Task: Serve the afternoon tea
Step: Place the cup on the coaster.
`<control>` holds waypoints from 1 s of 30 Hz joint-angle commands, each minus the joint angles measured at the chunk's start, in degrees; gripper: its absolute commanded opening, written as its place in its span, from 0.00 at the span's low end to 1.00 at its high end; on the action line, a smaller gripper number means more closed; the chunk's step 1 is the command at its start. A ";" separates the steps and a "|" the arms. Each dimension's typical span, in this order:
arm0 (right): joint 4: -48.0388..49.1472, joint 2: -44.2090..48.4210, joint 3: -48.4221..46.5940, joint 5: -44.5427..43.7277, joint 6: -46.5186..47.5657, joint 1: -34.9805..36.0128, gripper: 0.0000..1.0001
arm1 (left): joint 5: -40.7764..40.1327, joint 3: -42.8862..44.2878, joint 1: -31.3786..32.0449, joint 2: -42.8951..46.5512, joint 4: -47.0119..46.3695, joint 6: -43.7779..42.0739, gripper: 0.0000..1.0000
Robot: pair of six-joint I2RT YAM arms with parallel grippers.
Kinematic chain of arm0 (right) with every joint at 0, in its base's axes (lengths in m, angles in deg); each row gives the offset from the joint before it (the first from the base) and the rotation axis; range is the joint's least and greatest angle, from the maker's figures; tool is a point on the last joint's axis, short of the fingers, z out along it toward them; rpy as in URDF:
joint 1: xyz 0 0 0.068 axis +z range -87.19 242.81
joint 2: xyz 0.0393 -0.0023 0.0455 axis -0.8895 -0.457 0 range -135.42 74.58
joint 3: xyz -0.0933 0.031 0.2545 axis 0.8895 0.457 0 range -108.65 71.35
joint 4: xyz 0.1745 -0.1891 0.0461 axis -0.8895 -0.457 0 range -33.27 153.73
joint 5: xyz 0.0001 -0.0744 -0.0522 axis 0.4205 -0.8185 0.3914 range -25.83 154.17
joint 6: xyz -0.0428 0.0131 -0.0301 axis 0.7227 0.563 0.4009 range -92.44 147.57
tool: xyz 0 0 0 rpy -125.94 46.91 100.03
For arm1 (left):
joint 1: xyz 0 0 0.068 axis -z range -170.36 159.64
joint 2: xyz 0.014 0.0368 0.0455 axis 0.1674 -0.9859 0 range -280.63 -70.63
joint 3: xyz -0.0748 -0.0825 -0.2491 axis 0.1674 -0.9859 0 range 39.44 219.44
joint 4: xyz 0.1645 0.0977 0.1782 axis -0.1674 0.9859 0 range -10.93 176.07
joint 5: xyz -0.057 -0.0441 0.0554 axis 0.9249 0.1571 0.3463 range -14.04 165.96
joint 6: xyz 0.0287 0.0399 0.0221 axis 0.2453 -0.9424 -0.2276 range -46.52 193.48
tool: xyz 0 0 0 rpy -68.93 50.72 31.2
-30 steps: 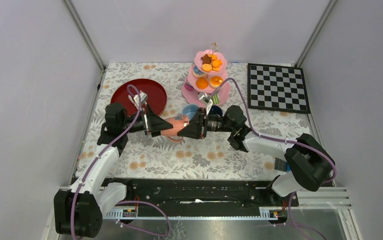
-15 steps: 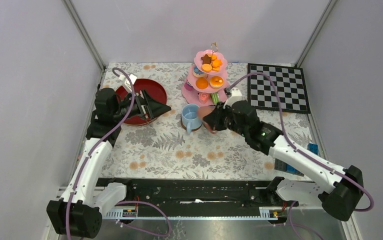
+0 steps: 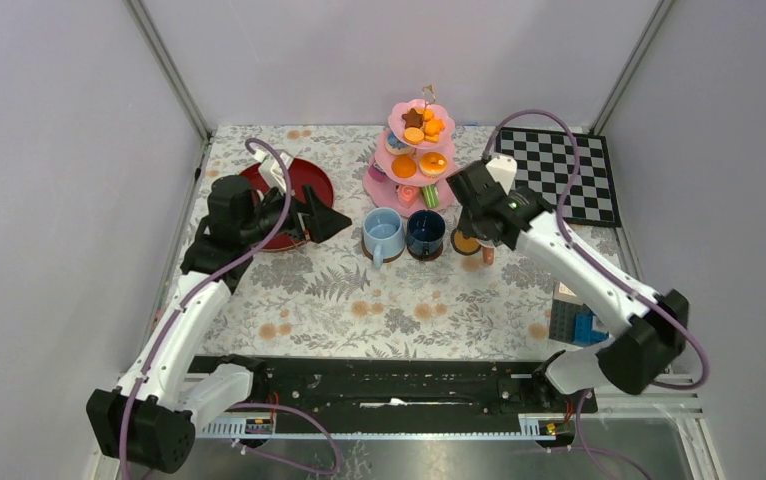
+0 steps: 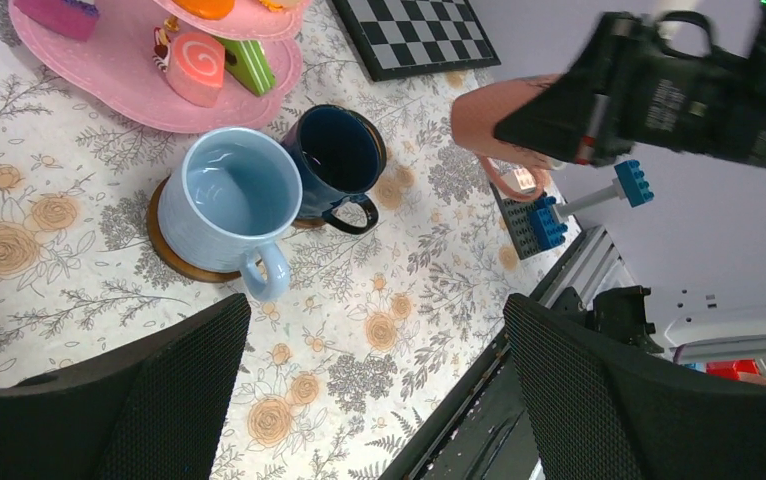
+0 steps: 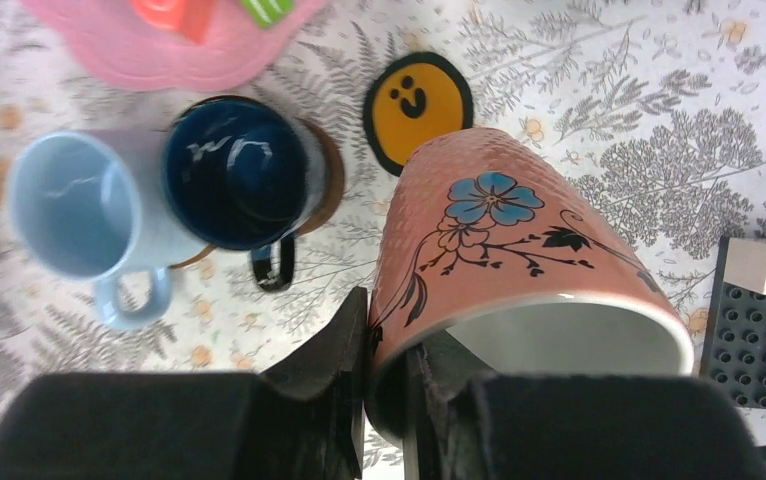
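Open room: the floral worktop point(image 3: 359, 300) lies bare between the cups and the arm bases
Edges: cake stand point(image 3: 374, 185) at far middle, chessboard point(image 3: 556, 175) at far right, block pile point(image 3: 577, 322) by the right near edge, red plate point(image 3: 304, 180) at far left
Pink mug point(image 5: 489, 250): held off the worktop just right of the dark-blue cup point(image 3: 425, 230); long axis slanted, base toward the orange smiley coaster point(image 5: 417, 105), mouth toward the wrist
Cups: light-blue cup point(image 3: 382, 232) and the dark-blue one stand upright side by side on brown saucers before the stand, handles toward the near edge
Right gripper point(image 5: 387, 340): jaws narrow, pinching the mug's rim, one finger inside and one outside
Right arm: stretched diagonally far-left, wrist tipped down beside the stand
Left gripper point(image 3: 331, 218): jaws wide, nothing between them, at the plate's right rim
Left arm: raised along the left side, wrist turned right
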 commanded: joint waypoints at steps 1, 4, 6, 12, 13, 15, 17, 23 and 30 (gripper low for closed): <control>0.91 -5.83 -3.13 5.36 1.32 -4.40 0.00 | -2.93 -1.26 2.42 0.95 -2.23 -1.61 0.99; 2.24 -9.30 -3.98 10.19 1.74 -7.14 0.00 | -2.75 -2.33 3.55 1.73 -3.68 -0.56 0.99; 2.59 -11.42 -5.04 11.15 1.98 -7.94 0.00 | -2.71 -3.53 3.78 2.25 -4.88 0.27 0.99; 2.14 -19.85 -8.98 15.52 0.97 -10.37 0.00 | -3.69 -5.13 4.36 3.83 -4.65 -0.20 0.99; 2.16 -21.04 -9.56 15.67 0.80 -10.60 0.00 | -4.07 -5.07 4.49 4.00 -4.14 -0.70 0.99; 2.00 -23.26 -10.63 16.06 0.36 -11.23 0.00 | -4.83 -4.82 4.81 4.24 -3.15 -1.56 0.99; 1.91 -25.03 -11.58 16.66 -0.12 -11.91 0.00 | -5.47 -4.67 5.18 4.35 -2.33 -2.16 0.99; 1.65 -28.75 -13.66 15.86 0.37 -12.64 0.00 | -6.00 -4.94 6.03 4.61 -2.12 -2.59 0.99; 1.69 -31.58 -15.00 15.63 0.91 -13.53 0.00 | -6.36 -5.65 6.48 4.40 -2.66 -2.78 0.99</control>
